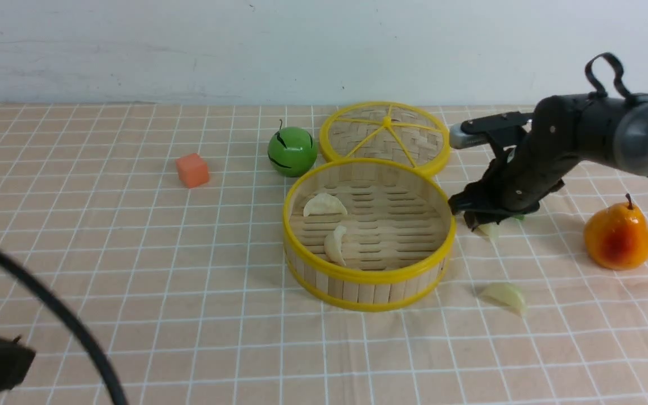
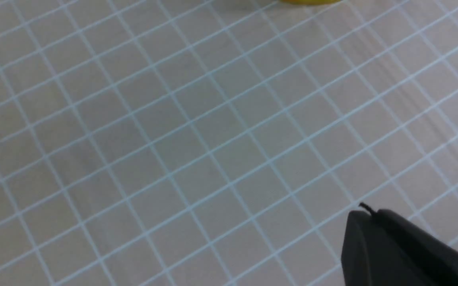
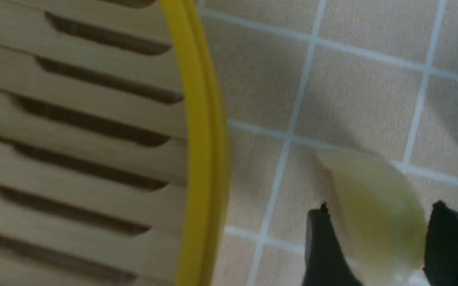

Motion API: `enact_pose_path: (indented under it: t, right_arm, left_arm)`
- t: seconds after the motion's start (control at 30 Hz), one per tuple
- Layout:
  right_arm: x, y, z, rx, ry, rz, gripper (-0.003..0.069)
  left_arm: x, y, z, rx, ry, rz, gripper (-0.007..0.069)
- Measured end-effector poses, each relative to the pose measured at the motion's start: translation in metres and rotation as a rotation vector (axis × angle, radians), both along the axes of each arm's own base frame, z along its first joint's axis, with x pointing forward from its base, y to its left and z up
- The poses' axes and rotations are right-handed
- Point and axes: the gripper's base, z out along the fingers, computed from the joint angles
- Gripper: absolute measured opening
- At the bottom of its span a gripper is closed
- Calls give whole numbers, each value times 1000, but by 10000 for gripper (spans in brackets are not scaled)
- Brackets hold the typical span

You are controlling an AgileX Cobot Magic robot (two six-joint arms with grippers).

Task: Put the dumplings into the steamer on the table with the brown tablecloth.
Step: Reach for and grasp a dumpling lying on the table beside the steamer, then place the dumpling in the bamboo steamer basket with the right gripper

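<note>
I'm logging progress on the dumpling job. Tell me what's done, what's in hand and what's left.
Done: one dumpling and a second dumpling lie in the steamer. In hand: the right gripper straddles a third dumpling on the cloth beside the steamer; whether it has closed on it isn't clear. Left: that one and a fourth dumpling, loose on the cloth nearer the robot, must go in.

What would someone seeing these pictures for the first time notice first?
The yellow-rimmed bamboo steamer in the middle, with two dumplings lying inside. Just right of it, the right hand straddles a third dumpling on the checked cloth, and an orange pear stands far right.
</note>
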Motion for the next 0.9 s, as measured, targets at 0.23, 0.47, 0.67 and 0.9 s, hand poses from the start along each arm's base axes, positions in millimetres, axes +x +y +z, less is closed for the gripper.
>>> enact_pose_path:
  t: [0.23,0.47,0.67,0.9]
  right_arm:
    - [6,2,-11,-8,-12,12,244]
    - [-1,10,33,28,21,48,244]
    - [-12,61,90,120,-190,228,244]
    - [-5,108,32,88,-207,369,245]
  left_arm:
    - [-13,21,-52,87,22,143,-14]
    - [-19,27,-68,43,-89,157,-14]
    - [-13,22,-69,-22,-235,117,-14]
    - [-11,19,-68,-45,-276,103,-14]
